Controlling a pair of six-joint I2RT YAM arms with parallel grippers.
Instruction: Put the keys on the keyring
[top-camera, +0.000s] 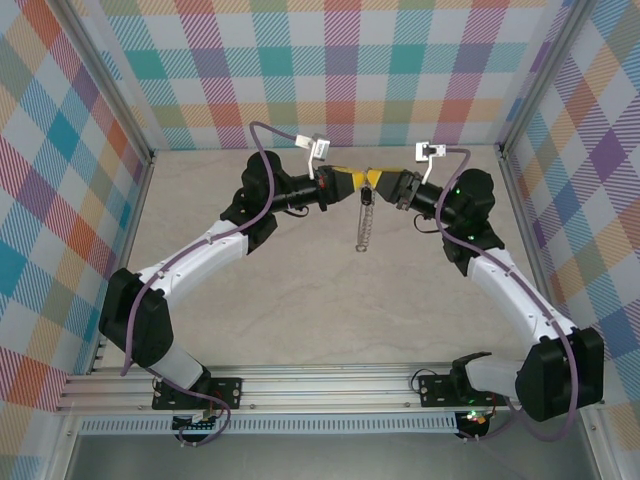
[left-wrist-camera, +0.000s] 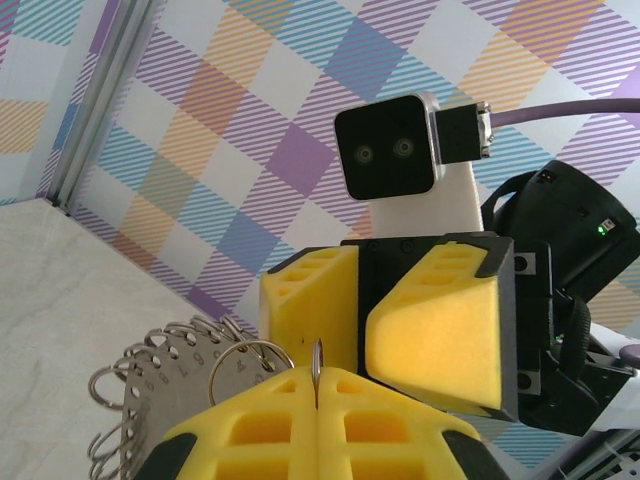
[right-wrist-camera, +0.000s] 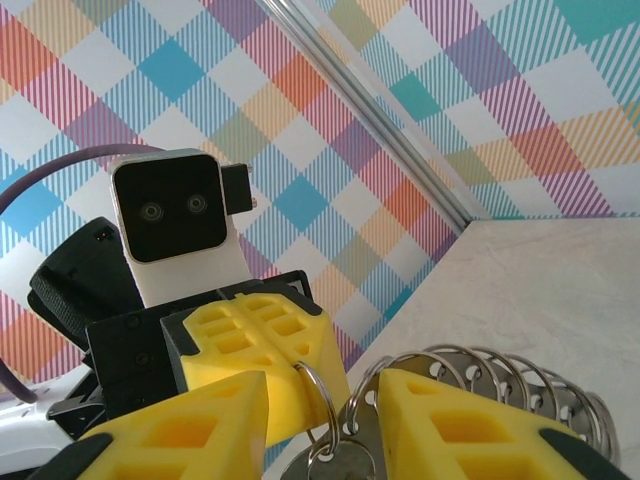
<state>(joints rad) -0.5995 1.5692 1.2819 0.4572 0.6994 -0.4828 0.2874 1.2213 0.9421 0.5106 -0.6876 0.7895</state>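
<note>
— The left gripper (top-camera: 356, 184), how is it?
— Pressed together, pinching a small ring (right-wrist-camera: 318, 405).
— And the right gripper (top-camera: 380, 182)?
— Its jaws stand slightly apart around that ring. The keyring (top-camera: 364, 226) hangs at 6 o'clock under both.

White arm links (top-camera: 205, 250), black joints (top-camera: 135, 320), purple cables (top-camera: 262, 150), yellow gridded fingers (left-wrist-camera: 440, 330) (one small green light (left-wrist-camera: 601, 226))
</note>
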